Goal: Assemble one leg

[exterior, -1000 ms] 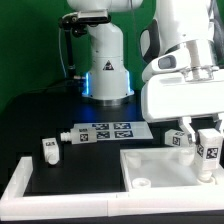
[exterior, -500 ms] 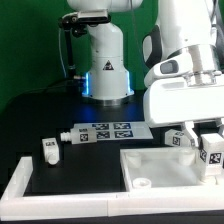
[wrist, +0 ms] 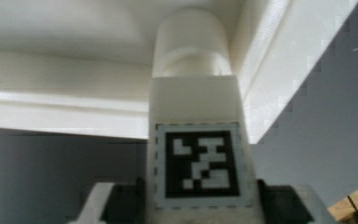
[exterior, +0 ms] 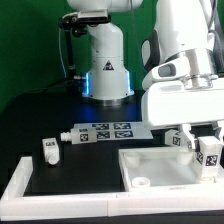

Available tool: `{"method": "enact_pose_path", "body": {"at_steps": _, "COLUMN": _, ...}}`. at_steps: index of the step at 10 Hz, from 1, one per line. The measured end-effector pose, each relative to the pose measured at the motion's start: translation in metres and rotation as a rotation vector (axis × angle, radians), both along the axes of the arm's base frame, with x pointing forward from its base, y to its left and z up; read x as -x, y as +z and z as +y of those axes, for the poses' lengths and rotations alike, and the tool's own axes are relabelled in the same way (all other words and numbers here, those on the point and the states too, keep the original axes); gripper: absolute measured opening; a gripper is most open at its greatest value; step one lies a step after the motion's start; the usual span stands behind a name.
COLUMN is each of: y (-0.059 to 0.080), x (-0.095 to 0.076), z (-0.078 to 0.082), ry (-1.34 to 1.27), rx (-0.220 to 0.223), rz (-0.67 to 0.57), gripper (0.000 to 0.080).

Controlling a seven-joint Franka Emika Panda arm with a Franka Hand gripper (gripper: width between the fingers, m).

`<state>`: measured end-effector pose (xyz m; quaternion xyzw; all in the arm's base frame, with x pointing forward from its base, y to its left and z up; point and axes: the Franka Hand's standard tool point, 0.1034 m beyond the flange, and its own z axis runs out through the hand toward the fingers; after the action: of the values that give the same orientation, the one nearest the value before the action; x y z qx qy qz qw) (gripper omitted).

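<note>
One tagged leg (wrist: 197, 100) gripped in claw (wrist: 194, 206), near white panel (exterior: 160, 166)

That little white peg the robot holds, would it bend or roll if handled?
Probably stiff: the leg looks like moulded plastic, straight in the gripper. Likely light, being small beside the panel. Its flat-sided body suggests it wouldn't roll if laid down.

Dark table (exterior: 30, 120): panel (exterior: 175, 168), marker board (exterior: 110, 131), legs (exterior: 49, 149)
</note>
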<state>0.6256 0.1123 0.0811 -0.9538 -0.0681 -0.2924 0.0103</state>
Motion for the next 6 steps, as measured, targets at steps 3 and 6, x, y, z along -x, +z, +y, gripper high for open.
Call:
{"method": "enact_pose_path", "body": {"at_steps": 3, "y": -0.0017, "x": -0.0018, "z": 0.0005, "ry": 0.004, "rx": 0.001, "rz": -0.026, "gripper": 0.0287}}
{"method": "enact_pose_path", "body": {"at_steps": 6, "y": -0.0016, "x": -0.0027, "z": 0.0006, "ry": 0.005, "rx": 0.002, "rz": -0.032, "gripper": 0.0287}}
